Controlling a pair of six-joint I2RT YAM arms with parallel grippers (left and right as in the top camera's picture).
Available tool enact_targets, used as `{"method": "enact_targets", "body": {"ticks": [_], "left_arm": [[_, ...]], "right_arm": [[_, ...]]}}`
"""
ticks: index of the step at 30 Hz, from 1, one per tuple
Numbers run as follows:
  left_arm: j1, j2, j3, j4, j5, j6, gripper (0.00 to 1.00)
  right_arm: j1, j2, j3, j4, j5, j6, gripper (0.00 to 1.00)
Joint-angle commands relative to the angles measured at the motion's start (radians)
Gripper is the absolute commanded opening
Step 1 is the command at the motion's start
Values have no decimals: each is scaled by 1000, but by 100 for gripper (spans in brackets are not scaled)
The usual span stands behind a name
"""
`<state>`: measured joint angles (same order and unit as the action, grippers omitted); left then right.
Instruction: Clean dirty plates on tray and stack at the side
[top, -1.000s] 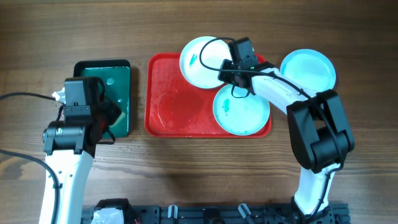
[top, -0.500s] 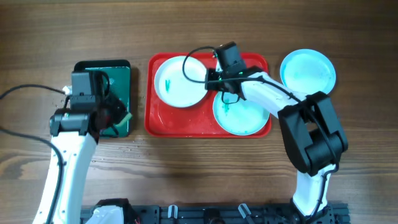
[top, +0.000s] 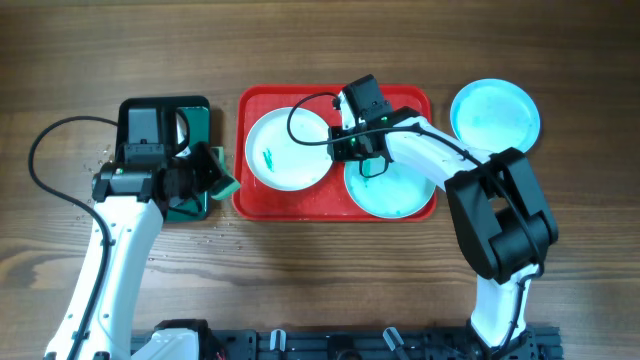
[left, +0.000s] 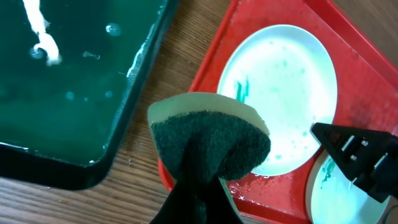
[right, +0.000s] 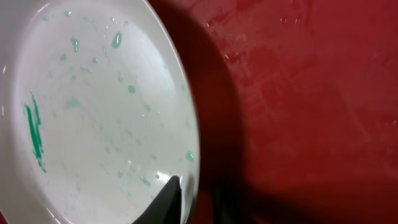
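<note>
The white plate (top: 285, 148) with a teal smear lies on the left of the red tray (top: 255, 200). My right gripper (top: 338, 143) is closing on its right rim; the wrist view shows one finger over the rim of the white plate (right: 93, 106) and the tray (right: 311, 93) beyond. A turquoise plate (top: 395, 185) with a smear lies at the tray's right. Another turquoise plate (top: 495, 113) sits on the table to the right. My left gripper (top: 205, 172) is shut on a green sponge (left: 208, 140), held over the tray's left rim (left: 214, 43), near the white plate (left: 280, 93).
A dark green black-rimmed tray (top: 195, 110) with water stands left of the red tray; it also shows in the left wrist view (left: 68, 81). Water drops lie on the wood near it. The right arm reaches across the turquoise plate on the tray.
My right gripper has dragged the white plate from the tray's back edge down to its left half. My left gripper has carried the sponge from the green tray and moved right.
</note>
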<state>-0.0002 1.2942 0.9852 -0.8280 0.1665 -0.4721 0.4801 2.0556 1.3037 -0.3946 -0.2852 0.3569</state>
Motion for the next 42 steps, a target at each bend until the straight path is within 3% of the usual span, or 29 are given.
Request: {"method": "enact_targets", "body": {"ticks": [1, 4, 9, 14, 16, 19, 21, 25, 26, 29, 31, 34, 42], "left_arm": [[-48, 8, -3, 17, 27, 28, 4], [-78, 23, -3, 34, 26, 28, 4], [-145, 113, -3, 90, 27, 27, 4], [-212, 212, -3, 117, 27, 16, 4], [-234, 254, -3, 157, 26, -7, 4], [-240, 274, -3, 199, 26, -38, 4], [-240, 278, -3, 217, 22, -37, 4], [-239, 278, -3, 219, 15, -37, 4], [-239, 278, -3, 219, 16, -38, 4], [-239, 278, -3, 219, 16, -38, 4], [-240, 278, -3, 219, 16, -38, 4], [-240, 278, -3, 219, 16, -38, 4], [-240, 278, -3, 219, 16, -42, 4]], "right_arm": [[11, 18, -1, -6, -28, 8, 10], [21, 18, -1, 1, -29, -5, 4], [47, 18, -1, 5, 5, -12, 4], [47, 18, -1, 13, 5, 166, 5], [49, 18, -1, 15, 5, 282, 16], [55, 18, -1, 27, -5, 352, 18], [56, 14, 2, 72, -38, 259, 24], [37, -6, 55, 83, -48, 54, 58], [25, -7, 73, 75, -47, -2, 61], [10, -4, 77, 55, -19, -84, 59], [10, 5, 77, 27, 28, -176, 49], [28, 27, 77, 12, 27, -297, 40], [66, 43, 76, 23, 24, -340, 31]]}}
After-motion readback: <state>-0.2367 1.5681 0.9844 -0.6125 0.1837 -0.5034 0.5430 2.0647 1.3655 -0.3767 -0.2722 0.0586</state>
